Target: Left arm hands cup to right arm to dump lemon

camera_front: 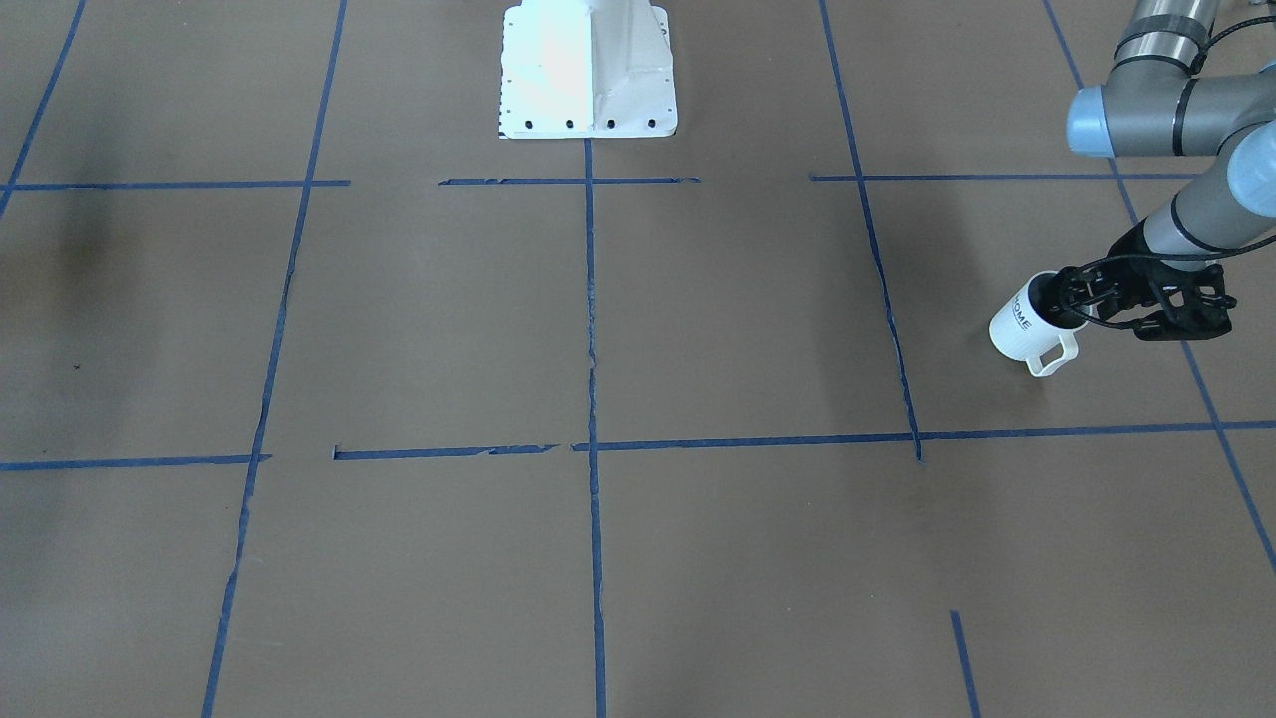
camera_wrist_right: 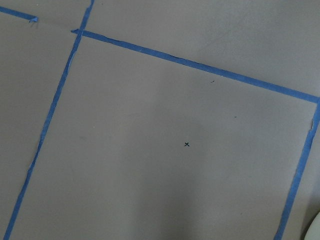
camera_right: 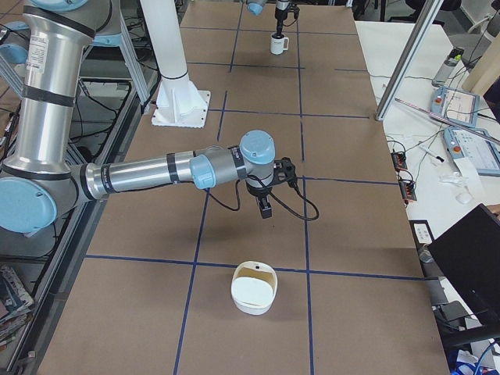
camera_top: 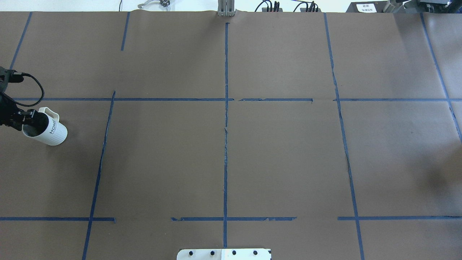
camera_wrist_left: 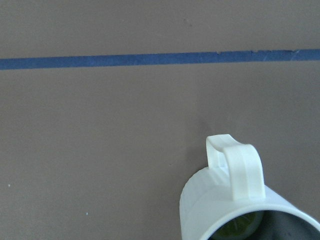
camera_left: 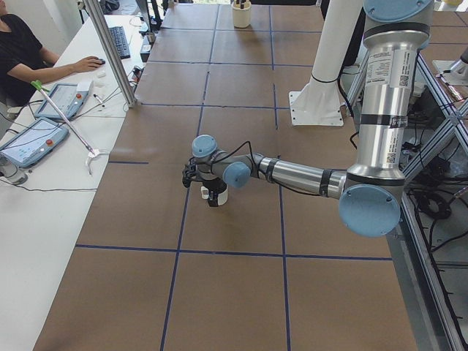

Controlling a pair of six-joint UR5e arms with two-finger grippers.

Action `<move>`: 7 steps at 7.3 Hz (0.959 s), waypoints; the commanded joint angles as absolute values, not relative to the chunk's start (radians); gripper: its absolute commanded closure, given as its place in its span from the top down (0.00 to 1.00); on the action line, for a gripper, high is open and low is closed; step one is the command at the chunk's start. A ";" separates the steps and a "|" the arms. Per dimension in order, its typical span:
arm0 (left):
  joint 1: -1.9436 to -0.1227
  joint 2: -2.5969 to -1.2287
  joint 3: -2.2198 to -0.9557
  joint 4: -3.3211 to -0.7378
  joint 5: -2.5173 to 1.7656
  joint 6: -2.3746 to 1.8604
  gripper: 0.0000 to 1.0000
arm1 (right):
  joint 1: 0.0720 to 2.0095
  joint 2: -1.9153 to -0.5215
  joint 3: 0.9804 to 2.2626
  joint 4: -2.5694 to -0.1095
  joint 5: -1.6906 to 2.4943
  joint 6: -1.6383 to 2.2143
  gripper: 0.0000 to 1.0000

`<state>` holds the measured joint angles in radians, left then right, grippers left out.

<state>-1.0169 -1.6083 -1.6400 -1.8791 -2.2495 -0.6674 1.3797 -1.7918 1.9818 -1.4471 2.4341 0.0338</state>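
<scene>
Left gripper (camera_front: 1067, 301) is at the rim of the cup (camera_front: 1019, 327), far left of the white base (camera_front: 588, 75) — lemon (camera_wrist_left: 239, 229) inside. Rigid, likely slick; take the body. Right gripper (camera_right: 266, 208): opening unreadable.

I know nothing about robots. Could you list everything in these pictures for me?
cup: one, white with dark HOME lettering, near the table's end on the robot's left.
lemon: one, yellow-green, inside the cup.
bowl: one, white, on the table toward the robot's right end.
table: one, covered in brown.
blue tape lines: several, forming a grid on the table.
pedestal: one, white, mid-table on the robot's side.
desk: one, white, beside the table.
person: one, black top, at the desk.
tablets: two, grey-blue, on the desk.
left gripper: one, black, at the cup's rim; closed or still closing unclear.
right gripper: one, black, above the table beyond the bowl; open or shut unclear.
</scene>
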 commanded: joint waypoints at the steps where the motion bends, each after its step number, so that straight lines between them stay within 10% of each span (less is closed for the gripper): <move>1: -0.976 -1.617 -1.652 -1.875 -2.249 -0.753 0.00 | 1.346 -1.789 1.982 -1.447 2.430 0.035 1.00; 7: -0.806 -2.096 -1.675 -1.644 -2.243 -1.245 0.00 | 0.940 -1.622 1.993 -1.039 2.091 0.692 1.00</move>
